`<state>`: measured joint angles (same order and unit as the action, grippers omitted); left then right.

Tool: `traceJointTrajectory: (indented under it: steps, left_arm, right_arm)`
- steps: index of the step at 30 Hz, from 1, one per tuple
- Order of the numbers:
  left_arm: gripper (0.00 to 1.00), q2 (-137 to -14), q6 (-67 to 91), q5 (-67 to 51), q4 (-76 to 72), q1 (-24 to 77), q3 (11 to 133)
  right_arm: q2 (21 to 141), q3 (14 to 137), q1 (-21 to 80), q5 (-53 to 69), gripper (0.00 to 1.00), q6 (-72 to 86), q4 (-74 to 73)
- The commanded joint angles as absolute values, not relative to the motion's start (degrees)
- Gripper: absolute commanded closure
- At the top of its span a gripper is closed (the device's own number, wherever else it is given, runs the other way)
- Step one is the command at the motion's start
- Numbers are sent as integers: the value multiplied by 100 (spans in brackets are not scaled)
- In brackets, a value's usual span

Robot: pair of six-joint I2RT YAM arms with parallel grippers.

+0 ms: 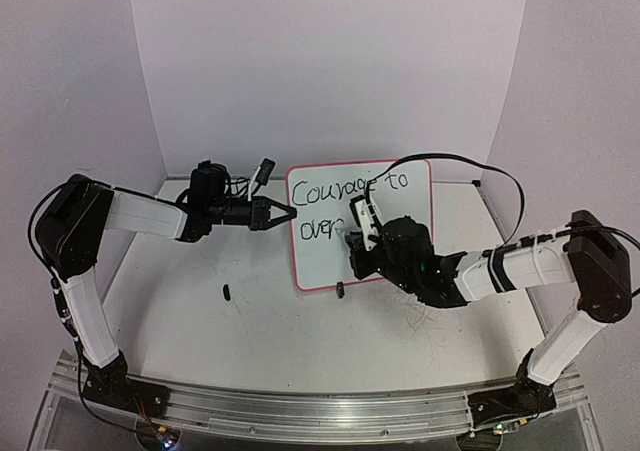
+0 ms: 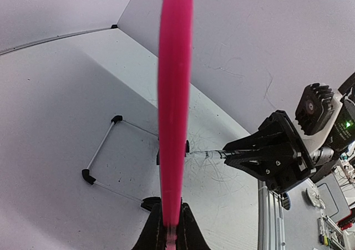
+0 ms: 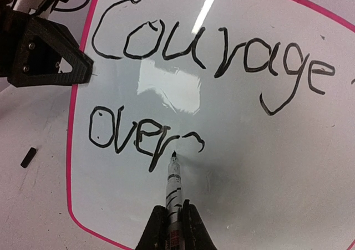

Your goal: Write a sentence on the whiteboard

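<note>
right gripper (image 3: 173,219) pinching marker (image 3: 173,180), tip on whiteboard (image 3: 249,167) just right of "over". left gripper (image 1: 283,214) clamped on whiteboard's left edge, holding it upright, scene centre. "Courage to over" done; sentence looks unfinished, more words left.

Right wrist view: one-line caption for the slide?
Right gripper holds a marker, tip on the whiteboard beside the written "over", under "Courage"; left gripper clamps the board's edge.

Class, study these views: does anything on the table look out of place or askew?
Yes. A small black piece lies loose on the white table, left of the glossy pink-framed whiteboard and touching nothing. Whether it is a cap or a detached foot cannot be told.
</note>
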<state>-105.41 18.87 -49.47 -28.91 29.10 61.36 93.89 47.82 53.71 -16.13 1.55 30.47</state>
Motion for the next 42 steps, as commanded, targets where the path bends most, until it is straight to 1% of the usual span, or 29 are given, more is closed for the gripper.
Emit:
traceJointTrajectory:
  steps: [1, 9, 19, 33, 39, 42]
  left_arm:
    - [100, -10377, 1705, -5202, -2970, 3006, 6264]
    - [100, -10392, 1705, -5192, -2969, 3014, 6262]
    - [100, -10370, 1696, -5190, -2964, 3015, 6260]
    - [100, -10376, 1696, -5192, -2962, 3015, 6251]
    - [100, -10379, 1688, -5190, -2962, 3015, 6259]
    - [100, -10390, 1695, -5200, -2957, 3015, 6273]
  right_arm:
    - [9253, 4684, 5396, -1818, 100, 292, 2990]
    - [9156, 4643, 5391, -1798, 100, 207, 3153]
    - [9343, 4790, 5384, -1923, 100, 220, 3062]
    - [9125, 4702, 5323, -2189, 100, 235, 2916]
    - [8644, 4488, 5287, -1899, 100, 102, 3147]
    - [8697, 4509, 5111, -1573, 100, 198, 3191]
